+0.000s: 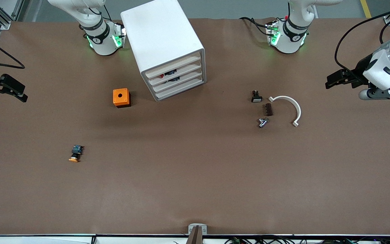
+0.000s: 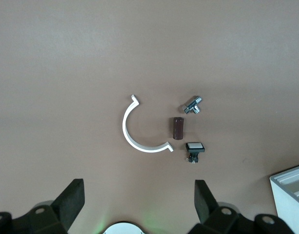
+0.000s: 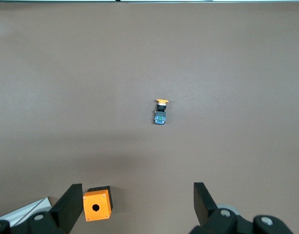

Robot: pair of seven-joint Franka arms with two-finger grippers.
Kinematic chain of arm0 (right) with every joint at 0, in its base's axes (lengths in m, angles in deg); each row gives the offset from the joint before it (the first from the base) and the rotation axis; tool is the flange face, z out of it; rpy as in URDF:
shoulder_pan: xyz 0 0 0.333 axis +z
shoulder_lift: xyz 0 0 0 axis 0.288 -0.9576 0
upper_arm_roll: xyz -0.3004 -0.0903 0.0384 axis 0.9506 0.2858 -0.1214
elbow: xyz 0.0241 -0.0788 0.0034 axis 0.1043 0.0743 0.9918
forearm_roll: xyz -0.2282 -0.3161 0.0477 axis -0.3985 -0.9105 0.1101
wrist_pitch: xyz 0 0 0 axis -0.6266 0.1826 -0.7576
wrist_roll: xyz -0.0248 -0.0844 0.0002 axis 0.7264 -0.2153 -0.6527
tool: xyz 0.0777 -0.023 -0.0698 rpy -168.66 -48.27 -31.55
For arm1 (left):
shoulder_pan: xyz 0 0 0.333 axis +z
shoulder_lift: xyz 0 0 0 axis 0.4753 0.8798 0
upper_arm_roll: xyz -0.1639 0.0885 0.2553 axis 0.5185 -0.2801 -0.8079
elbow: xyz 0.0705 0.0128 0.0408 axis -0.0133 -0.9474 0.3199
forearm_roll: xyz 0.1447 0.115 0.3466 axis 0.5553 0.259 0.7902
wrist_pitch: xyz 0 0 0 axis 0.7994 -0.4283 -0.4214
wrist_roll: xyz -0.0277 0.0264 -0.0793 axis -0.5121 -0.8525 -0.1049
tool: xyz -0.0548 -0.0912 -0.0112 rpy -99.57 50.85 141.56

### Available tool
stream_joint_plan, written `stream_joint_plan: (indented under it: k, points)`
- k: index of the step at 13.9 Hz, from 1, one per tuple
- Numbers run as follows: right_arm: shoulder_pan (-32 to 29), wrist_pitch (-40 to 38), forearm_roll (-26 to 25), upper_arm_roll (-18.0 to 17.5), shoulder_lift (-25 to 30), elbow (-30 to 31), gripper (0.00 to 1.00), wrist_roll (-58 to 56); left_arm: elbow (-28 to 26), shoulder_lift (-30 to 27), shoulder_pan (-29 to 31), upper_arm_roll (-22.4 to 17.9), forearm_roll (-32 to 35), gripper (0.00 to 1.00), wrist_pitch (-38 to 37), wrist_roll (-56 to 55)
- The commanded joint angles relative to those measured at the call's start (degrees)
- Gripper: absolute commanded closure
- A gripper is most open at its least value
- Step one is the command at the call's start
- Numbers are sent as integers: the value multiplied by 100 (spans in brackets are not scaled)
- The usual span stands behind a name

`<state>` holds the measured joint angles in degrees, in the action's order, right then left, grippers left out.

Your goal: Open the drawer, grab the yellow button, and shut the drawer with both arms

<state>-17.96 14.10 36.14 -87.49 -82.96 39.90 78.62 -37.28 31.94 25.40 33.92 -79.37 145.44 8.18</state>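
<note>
We find both pincers apart and empty: the left pincer hangs at the frame's right edge, the right pincer at its left edge, both waiting. The button already lies on the counter, lower left. The drawer, upper centre, sits flush, apparently closed.
</note>
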Motion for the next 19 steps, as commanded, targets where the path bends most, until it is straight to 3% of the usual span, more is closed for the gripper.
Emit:
stream_joint_plan:
  k: [1,5,19]
  points:
    - [26,25,-115,3,116,74,0,-24,-6,-145,342,362,138,1,135,67]
    - [26,25,-115,3,107,74,0,-24,486,-75,342,370,147,1,126,-29]
    - [26,25,-115,3,107,74,0,-24,1093,259,359,344,155,0,100,23]
